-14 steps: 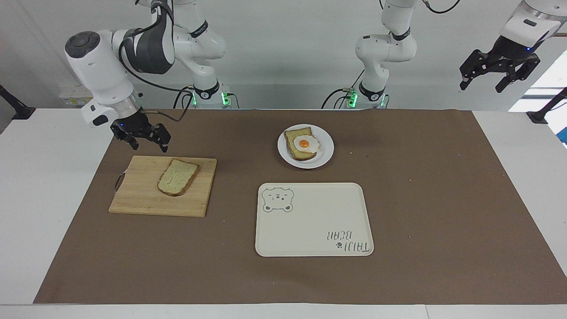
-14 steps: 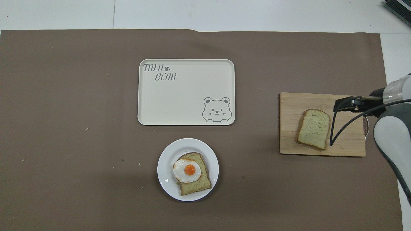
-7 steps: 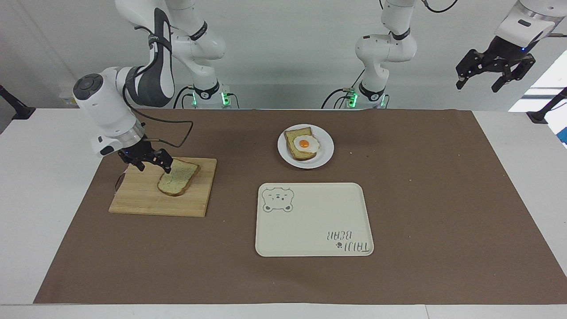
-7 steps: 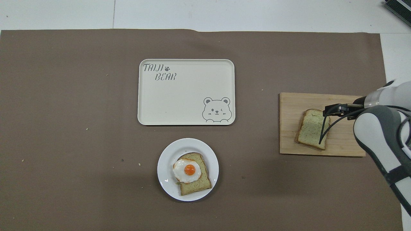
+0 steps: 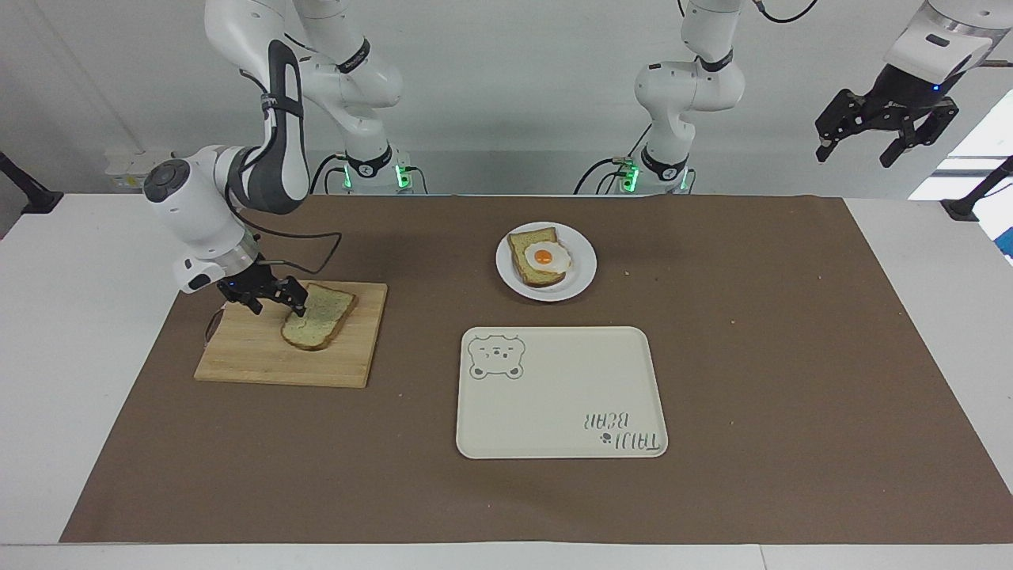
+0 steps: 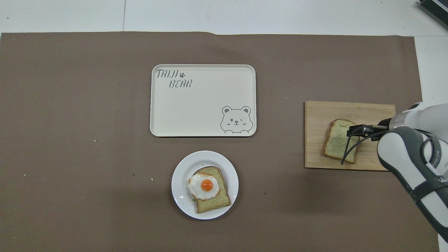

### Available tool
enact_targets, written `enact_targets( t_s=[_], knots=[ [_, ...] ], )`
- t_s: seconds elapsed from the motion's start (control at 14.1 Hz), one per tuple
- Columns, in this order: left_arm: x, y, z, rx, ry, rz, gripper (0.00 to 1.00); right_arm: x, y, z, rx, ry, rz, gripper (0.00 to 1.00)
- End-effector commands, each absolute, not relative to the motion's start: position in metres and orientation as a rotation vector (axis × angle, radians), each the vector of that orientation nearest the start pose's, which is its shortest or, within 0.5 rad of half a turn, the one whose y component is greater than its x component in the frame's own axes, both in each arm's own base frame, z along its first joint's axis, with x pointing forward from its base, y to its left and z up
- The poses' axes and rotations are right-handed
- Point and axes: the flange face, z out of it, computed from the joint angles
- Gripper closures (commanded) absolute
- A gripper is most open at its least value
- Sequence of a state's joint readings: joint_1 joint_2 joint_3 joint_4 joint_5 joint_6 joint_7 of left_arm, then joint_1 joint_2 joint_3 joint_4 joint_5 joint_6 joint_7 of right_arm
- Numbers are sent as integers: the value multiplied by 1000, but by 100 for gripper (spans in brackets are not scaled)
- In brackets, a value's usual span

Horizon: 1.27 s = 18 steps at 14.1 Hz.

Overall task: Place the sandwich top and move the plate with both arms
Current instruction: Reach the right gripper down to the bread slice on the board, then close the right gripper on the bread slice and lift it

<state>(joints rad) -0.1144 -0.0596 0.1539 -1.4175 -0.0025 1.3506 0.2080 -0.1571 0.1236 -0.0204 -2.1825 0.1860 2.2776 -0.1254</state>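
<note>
The sandwich top (image 5: 323,317) (image 6: 336,142), a plain speckled slice, lies flat on a wooden cutting board (image 5: 261,356) (image 6: 315,154). My right gripper (image 5: 267,301) (image 6: 354,130) is open and low over the board, at the slice's end nearest the right arm's end of the table. One of its fingers is at the crust. The white plate (image 5: 584,273) (image 6: 180,197) sits near the robots at mid-table and carries a bread slice with a fried egg (image 5: 542,258) (image 6: 206,187). My left gripper (image 5: 885,136) waits open, high above the left arm's end of the table, out of the overhead view.
A cream tray with a bear drawing (image 5: 562,396) (image 6: 203,105) lies farther from the robots than the plate. A brown mat (image 5: 791,356) covers the table. The right arm's cable hangs over the slice.
My right gripper has come down and in from above the board's edge to the slice's end. The left gripper has stayed up with only a slight shift.
</note>
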Motion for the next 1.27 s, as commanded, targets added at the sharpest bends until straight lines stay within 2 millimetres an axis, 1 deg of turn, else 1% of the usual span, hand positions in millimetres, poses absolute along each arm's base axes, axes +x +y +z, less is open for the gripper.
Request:
enact_targets(
  t_s=[0.0,0.14,0.42,0.5,0.57,0.71,0.78,0.85,1.2],
  knots=[
    [502,27,708,-3146,270,-4,0,534,-101,315,-2952,279,11,0],
    [502,26,708,-3146,273,-6,0,533,-102,308,-2928,281,23,0],
    [502,26,708,-3146,273,-6,0,531,-104,305,-2925,280,27,1],
    [502,26,708,-3146,273,-6,0,531,-104,304,-2924,280,30,17],
    [502,26,708,-3146,273,-6,0,531,-104,304,-2924,280,30,36],
    [502,25,708,-3146,275,-6,0,531,-104,304,-2924,282,30,66],
    [502,26,708,-3146,273,-4,0,531,-103,303,-2923,294,34,87],
    [502,26,708,-3146,273,-4,0,531,-103,304,-2922,300,32,100],
    [502,26,708,-3146,273,-4,0,535,-97,302,-2926,270,33,100]
  ],
)
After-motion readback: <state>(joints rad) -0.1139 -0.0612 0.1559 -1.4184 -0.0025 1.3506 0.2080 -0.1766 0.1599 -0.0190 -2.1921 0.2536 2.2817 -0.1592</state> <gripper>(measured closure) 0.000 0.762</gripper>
